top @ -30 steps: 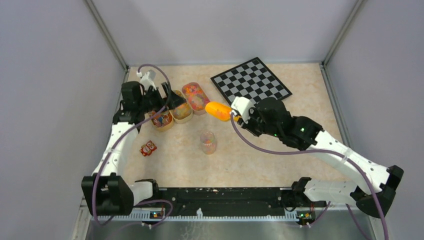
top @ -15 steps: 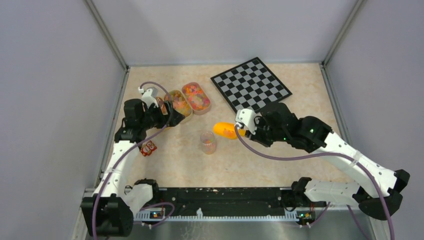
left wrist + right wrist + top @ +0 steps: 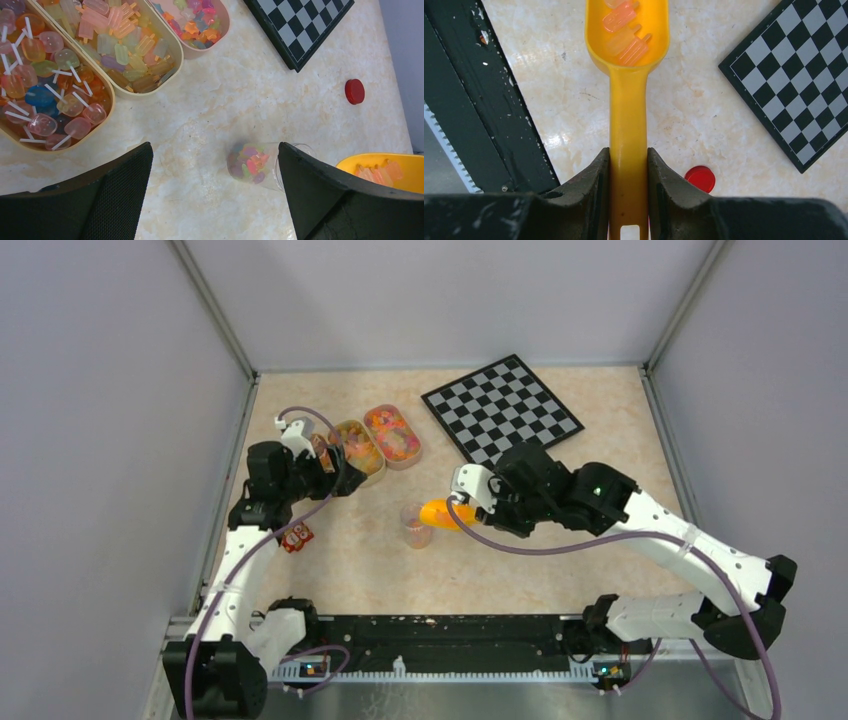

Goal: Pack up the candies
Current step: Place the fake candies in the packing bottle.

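Small mixed candies fill a pink tray [image 3: 392,435], which also shows in the left wrist view [image 3: 200,22]. A small clear jar [image 3: 415,525] stands open at the table's middle, partly filled with coloured candies [image 3: 248,162]. My right gripper [image 3: 472,506] is shut on the handle of the yellow-orange scoop [image 3: 628,115]. The scoop's bowl [image 3: 438,512] is just right of the jar's mouth and holds a few pale orange candies [image 3: 626,30]. My left gripper [image 3: 335,475] is open and empty above the table [image 3: 215,190], near the trays and left of the jar.
Two more trays hold larger sweets: ice-pop shapes [image 3: 132,47] and lollipops [image 3: 47,90]. The jar's red lid [image 3: 354,91] lies on the table, also in the right wrist view [image 3: 699,178]. The chessboard [image 3: 502,405] is at the back right. A small red packet [image 3: 296,536] lies at the left.
My right gripper has carried the scoop from beside the pink tray toward the front, to the jar's mouth. My left gripper drew back from over the trays and now holds still.
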### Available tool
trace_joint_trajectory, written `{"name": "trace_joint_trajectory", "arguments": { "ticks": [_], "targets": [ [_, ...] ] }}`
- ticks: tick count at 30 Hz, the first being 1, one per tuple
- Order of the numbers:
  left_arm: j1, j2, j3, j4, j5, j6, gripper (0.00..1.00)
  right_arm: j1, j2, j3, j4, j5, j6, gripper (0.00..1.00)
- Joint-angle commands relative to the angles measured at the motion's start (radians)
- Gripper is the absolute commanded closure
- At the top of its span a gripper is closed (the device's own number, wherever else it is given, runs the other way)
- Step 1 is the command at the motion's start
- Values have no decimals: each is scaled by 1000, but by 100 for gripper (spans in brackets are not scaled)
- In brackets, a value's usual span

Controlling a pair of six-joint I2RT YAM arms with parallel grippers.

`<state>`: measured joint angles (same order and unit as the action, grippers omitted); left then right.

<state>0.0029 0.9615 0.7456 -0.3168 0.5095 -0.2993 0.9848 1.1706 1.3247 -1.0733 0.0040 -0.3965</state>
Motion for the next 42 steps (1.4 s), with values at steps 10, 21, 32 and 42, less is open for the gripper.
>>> {"name": "trace_joint_trajectory", "arguments": {
  "ticks": [10, 21, 32, 42],
  "targets": [
    [1, -33, -7, 18, -13, 20, 1, 33, 77, 113, -71, 48, 11, 100],
    [2, -27, -6, 15, -11, 22, 1, 41, 121, 162, -98, 53, 12, 100],
    [2, -30, -6, 13, -7, 25, 1, 48, 175, 228, -150, 85, 13, 100],
    [1, -31, -6, 12, -5, 25, 1, 49, 211, 247, -158, 99, 6, 100]
  ]
}}
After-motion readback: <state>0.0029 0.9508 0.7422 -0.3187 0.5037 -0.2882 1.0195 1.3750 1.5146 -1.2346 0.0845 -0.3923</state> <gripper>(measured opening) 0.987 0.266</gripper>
